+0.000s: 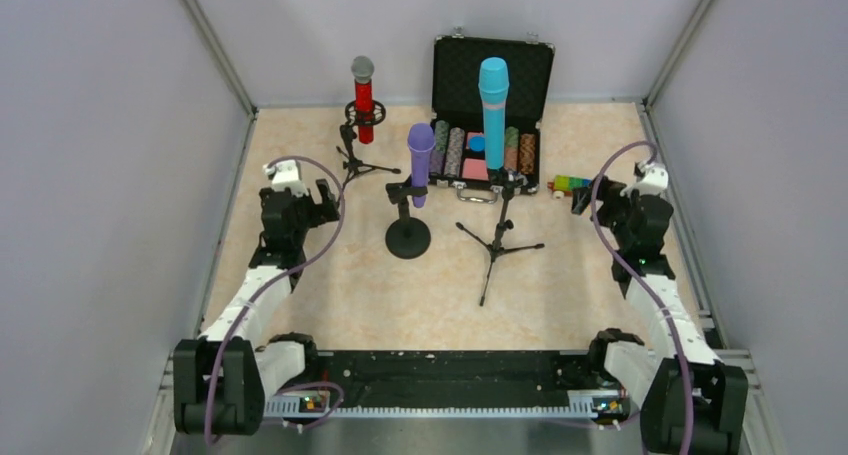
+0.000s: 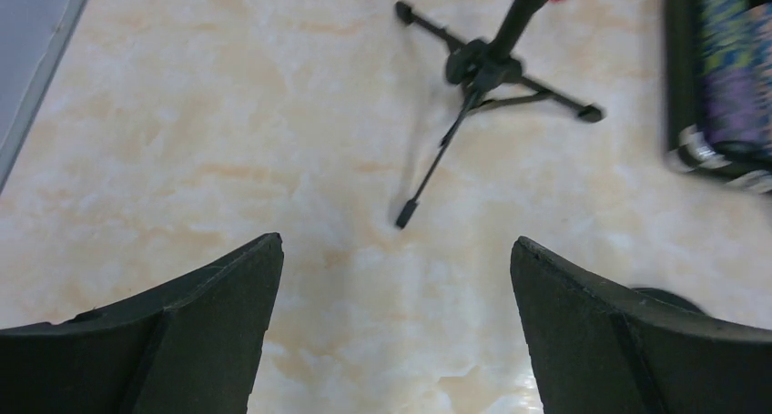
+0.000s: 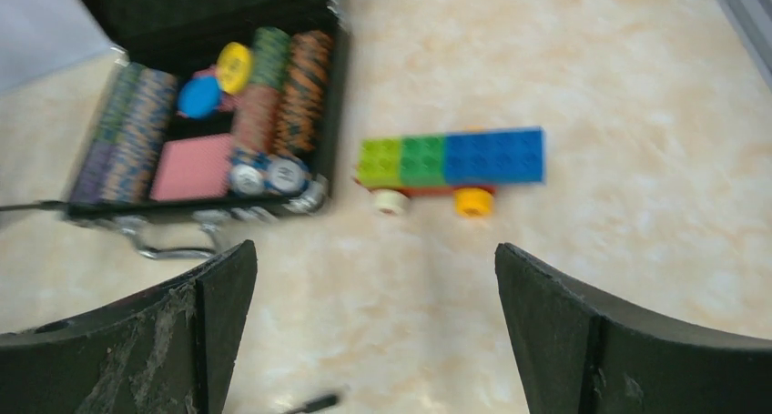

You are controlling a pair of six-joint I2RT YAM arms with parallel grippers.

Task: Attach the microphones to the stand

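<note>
Top external view: three stick microphones stand upright in stands on a pale marbled table (image 1: 330,285). The red microphone (image 1: 363,103), glittery with a silver mesh head, sits in a black ring on the small tripod (image 1: 352,160) at the back left. The purple microphone (image 1: 420,165), one colour from head to handle, is clipped to the round-base stand (image 1: 408,238) near the middle. The turquoise microphone (image 1: 493,115) reaches highest of the three. It rises from the tall tripod stand (image 1: 497,240) just right of the purple one, in front of an open black case (image 1: 492,60) holding poker chips (image 1: 455,150). A toy car (image 1: 572,183) of coloured bricks lies to the right of the case.

Left wrist view: the left gripper (image 2: 396,250) hangs over bare table with its fingers spread wide and nothing between them. The small tripod's legs are ahead of it.

Right wrist view: the right gripper (image 3: 375,250) is also spread wide and empty, above the table near the toy car and the case.
</note>
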